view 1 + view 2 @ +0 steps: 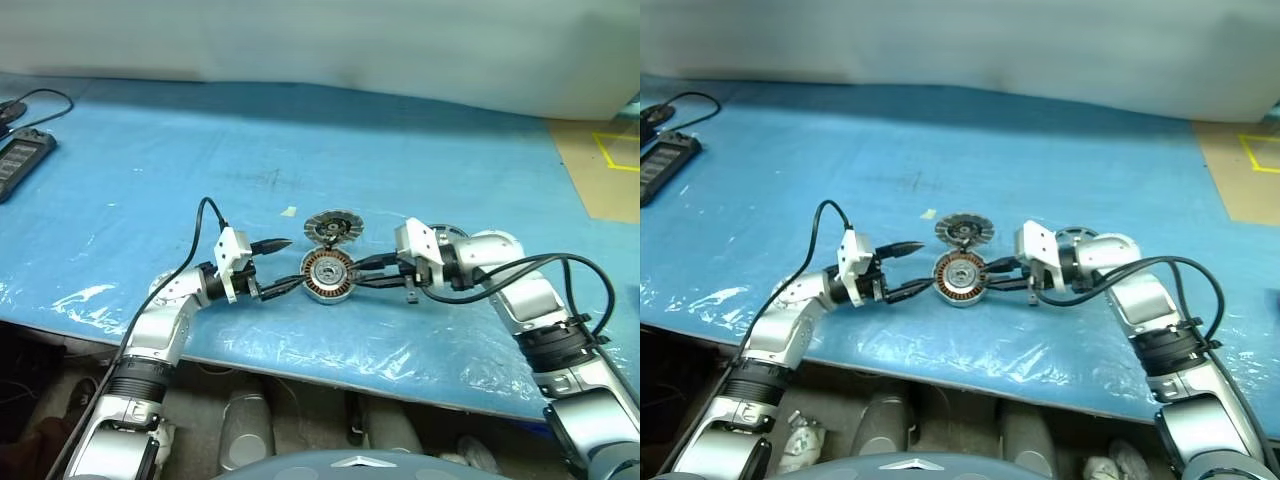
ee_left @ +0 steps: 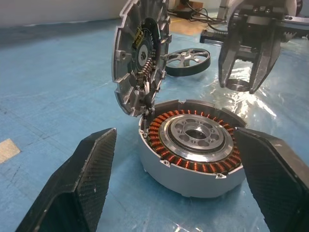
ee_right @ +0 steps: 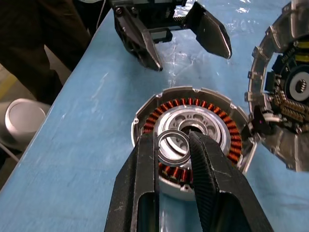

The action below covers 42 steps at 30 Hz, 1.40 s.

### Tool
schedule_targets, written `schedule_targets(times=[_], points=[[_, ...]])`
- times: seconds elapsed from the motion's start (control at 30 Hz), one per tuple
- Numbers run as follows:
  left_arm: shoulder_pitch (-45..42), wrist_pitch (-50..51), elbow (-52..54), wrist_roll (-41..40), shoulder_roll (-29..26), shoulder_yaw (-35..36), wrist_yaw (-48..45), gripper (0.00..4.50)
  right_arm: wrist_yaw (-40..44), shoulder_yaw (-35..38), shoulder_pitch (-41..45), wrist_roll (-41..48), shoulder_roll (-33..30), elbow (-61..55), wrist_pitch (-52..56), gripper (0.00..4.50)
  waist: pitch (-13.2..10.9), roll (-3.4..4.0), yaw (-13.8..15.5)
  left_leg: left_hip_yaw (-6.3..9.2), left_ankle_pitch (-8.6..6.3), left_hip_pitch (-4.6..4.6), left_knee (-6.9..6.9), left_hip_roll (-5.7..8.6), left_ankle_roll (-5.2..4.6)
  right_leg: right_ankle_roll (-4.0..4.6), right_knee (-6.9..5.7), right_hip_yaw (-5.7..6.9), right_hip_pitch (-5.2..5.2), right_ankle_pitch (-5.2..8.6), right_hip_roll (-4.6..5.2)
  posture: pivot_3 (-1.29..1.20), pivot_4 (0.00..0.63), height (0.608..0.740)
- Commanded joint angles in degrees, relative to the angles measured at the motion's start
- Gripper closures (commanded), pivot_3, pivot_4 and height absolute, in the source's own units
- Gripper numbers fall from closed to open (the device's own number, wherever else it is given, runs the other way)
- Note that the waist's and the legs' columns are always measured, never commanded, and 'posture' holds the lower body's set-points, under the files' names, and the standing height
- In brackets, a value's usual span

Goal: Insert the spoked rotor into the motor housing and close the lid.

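Arms reach inward — left end effector [image 1: 283, 264] wide beside motor housing [image 1: 327, 277], right end effector [image 3: 174, 145] pinching a ring [image 3: 173, 147].

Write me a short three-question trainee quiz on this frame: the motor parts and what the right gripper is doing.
1. True or false: the lid of the motor housing stands open, tilted up at one edge.
2. Where is the spoked rotor?
3. What does the right gripper hold over the housing?
A. a thin metal ring
B. the spoked rotor
C. nothing

Key:
1. True.
2. Lying on the blue table beyond the housing, not yet inside it.
3. A.
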<state>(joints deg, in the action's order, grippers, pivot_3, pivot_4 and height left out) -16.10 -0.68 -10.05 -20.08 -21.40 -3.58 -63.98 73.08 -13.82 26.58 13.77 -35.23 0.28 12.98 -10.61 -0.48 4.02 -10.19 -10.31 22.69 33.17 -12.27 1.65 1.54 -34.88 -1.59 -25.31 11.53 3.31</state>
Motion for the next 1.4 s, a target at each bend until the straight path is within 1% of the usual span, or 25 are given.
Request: schedule_targets(times=[0.03,0.17,0.37,0.93,1.4], points=[[0.81,-0.71,1.25,-0.27,-0.67,-0.32,-0.97,0.41,-1.92,-0.72,1.47,-1.30,1.83,0.71,-1.31,3.88,0.00,0.00,-0.01,0.00,0.00,0.00,0.00,0.01,0.00,0.00,0.00,0.00,0.00,0.00,0.00,0.00,0.150,0.740],[0.90,-1.55,1.32,-0.06,-1.22,-0.80,-2.09,0.41,-5.53,-1.77,3.28,-4.17,4.96,3.77,-1.83,3.88,0.00,0.00,-0.02,0.00,0.00,-0.03,0.02,0.01,0.01,0.00,-0.06,0.00,0.01,0.00,0.00,0.00,0.150,0.740],[0.31,-3.04,0.28,0.93,-1.66,-1.21,-2.90,0.41,-6.27,-2.25,4.45,-5.06,6.96,5.77,-2.52,3.88,0.00,0.00,-0.02,0.00,0.00,-0.10,0.02,0.02,0.01,0.00,-0.10,-0.01,0.06,0.00,0.00,0.00,0.150,0.740],[0.25,-3.72,-0.61,2.04,-0.94,-1.28,-1.45,0.41,-5.54,-3.43,3.38,-5.55,7.41,6.40,-2.44,3.88,0.00,0.00,0.00,0.00,0.00,-0.29,0.07,0.02,0.01,0.01,-0.24,-0.03,0.18,0.00,0.00,0.00,0.150,0.740],[0.36,-3.91,-0.66,2.09,-0.80,-1.20,-0.67,0.41,-6.24,-4.08,4.83,-6.57,8.46,8.42,-2.71,3.88,0.00,0.00,-0.01,0.00,0.00,-0.35,0.07,0.03,0.01,0.01,-0.26,-0.04,0.22,0.00,0.00,0.00,0.150,0.740]])
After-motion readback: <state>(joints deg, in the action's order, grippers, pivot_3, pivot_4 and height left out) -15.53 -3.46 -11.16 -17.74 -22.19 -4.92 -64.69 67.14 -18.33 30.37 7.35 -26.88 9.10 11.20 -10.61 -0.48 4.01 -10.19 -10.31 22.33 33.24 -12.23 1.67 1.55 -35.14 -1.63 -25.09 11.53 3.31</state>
